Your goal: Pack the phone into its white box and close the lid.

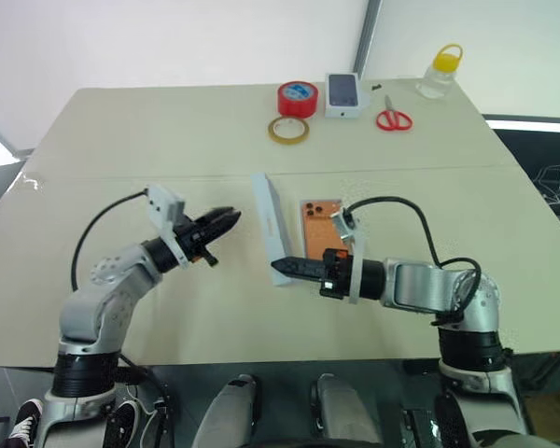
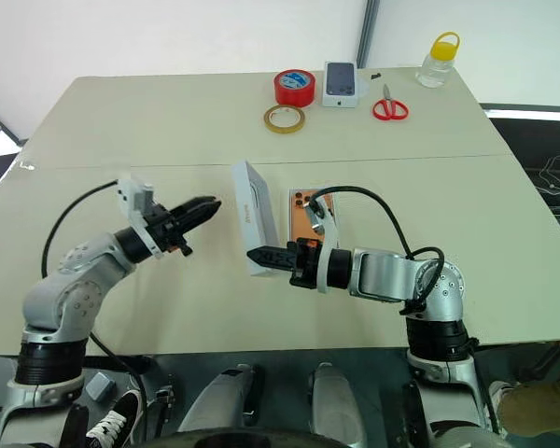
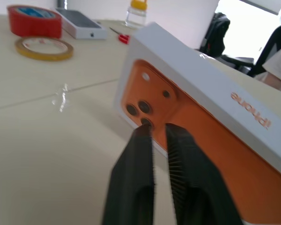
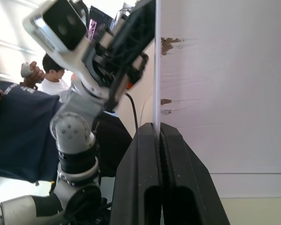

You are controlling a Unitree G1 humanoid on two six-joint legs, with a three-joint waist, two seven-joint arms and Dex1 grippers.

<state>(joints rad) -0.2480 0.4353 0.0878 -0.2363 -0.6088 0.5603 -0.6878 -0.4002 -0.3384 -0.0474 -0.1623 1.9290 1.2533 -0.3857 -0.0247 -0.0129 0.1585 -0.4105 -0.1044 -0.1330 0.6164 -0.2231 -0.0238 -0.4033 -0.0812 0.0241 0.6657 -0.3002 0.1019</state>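
Observation:
The lid point(image 1: 269, 221) is held up on its side above mid-table, its orange phone picture point(image 3: 178, 117) facing my left gripper. My right gripper point(image 1: 278, 268) is shut on the lid's near wall; in the right wrist view its fingers point(image 4: 145, 159) clamp that thin white wall beside the lid's white inside point(image 4: 225, 84). Just right of the lid, the orange phone point(image 1: 319, 231) lies flat, lenses up, in the white box point(image 1: 301, 224), of which a thin rim shows. My left gripper point(image 1: 231, 220) hovers nearly shut and empty a short way left of the lid, pointing at it.
At the table's far side lie a red tape roll point(image 1: 297, 97), a yellowish tape ring point(image 1: 287, 129), a small white box with a dark phone picture point(image 1: 343, 93), red scissors point(image 1: 393, 119) and a yellow-capped bottle point(image 1: 441, 72). A person point(image 4: 18, 117) shows behind.

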